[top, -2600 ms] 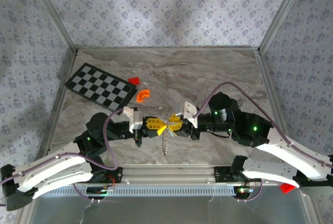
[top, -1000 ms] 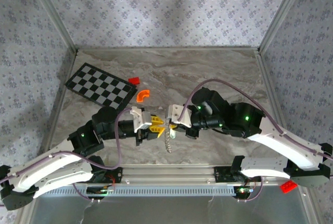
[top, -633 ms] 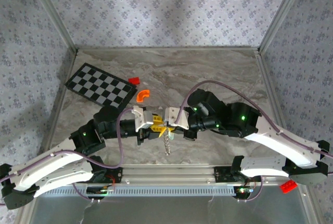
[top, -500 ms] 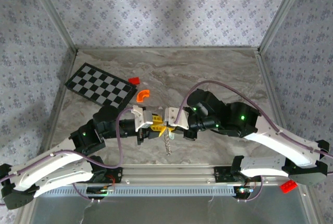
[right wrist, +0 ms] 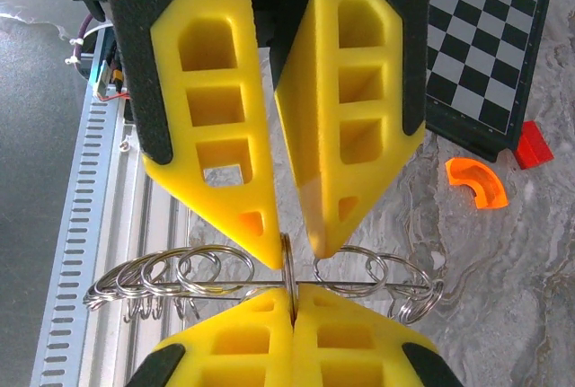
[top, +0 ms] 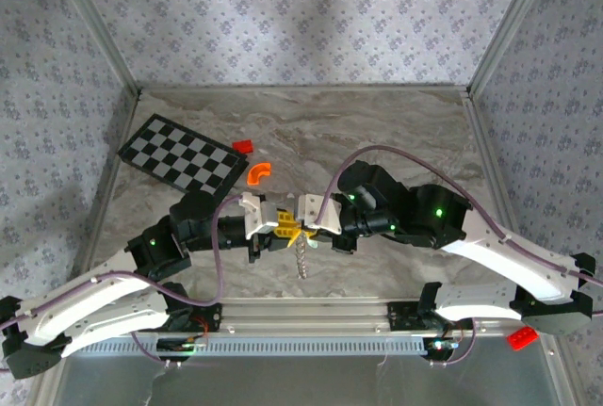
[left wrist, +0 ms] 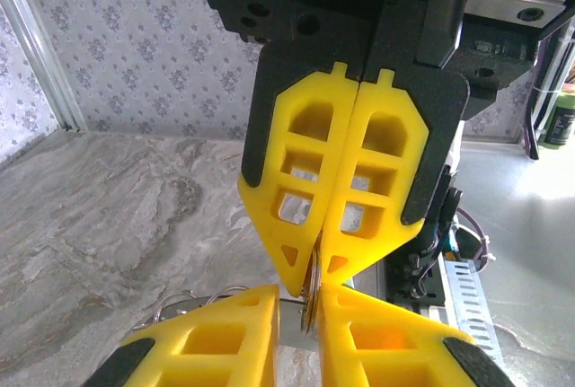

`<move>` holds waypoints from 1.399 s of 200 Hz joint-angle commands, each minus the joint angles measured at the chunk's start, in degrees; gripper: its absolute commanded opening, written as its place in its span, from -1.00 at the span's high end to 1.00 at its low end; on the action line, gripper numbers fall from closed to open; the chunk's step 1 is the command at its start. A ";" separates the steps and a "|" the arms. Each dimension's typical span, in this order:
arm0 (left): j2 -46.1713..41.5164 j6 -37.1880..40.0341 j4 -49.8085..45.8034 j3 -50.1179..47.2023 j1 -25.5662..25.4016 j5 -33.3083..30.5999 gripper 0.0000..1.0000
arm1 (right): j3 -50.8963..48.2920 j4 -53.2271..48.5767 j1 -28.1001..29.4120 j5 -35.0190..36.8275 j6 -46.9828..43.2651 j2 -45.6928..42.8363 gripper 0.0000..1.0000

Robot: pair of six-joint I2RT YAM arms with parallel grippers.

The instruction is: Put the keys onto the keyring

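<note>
The keyring (right wrist: 289,270) is a thin silvery ring seen edge-on, with a wire of several small loops (right wrist: 207,272) fanning out to both sides. My right gripper (right wrist: 294,295) is shut on its lower edge. My left gripper (right wrist: 303,250) faces it tip to tip and stands open around the ring's upper edge, one fingertip (right wrist: 277,248) touching it. From above, the left gripper (top: 283,230) and right gripper (top: 303,228) meet mid-table with the keyring (top: 301,257) dangling below them. In the left wrist view the keyring (left wrist: 310,302) sits in my left gripper's (left wrist: 301,293) gap. The keys are hidden.
A checkerboard (top: 179,152) lies at the back left, with a small red block (top: 242,145) and an orange curved bit (top: 258,172) beside it. An aluminium rail (top: 311,310) runs along the near edge. Another red block (top: 518,337) lies by the right arm's base.
Both grippers have turned, the right arm swinging in towards the left, and the hanging ring stayed about where it was. Over the last half second almost nothing moved.
</note>
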 commanded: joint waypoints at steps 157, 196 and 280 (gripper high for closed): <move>-5.52 -5.72 15.68 -2.61 -0.25 3.00 1.00 | -11.08 19.70 -3.52 -8.39 8.26 -11.65 0.41; -5.39 -7.11 18.44 -3.22 -0.28 5.13 1.00 | -15.79 24.21 -4.85 -12.23 9.48 -14.63 0.41; -4.84 -9.23 24.18 -5.28 -0.28 8.10 1.00 | -19.49 31.43 -5.71 -15.69 10.70 -17.26 0.37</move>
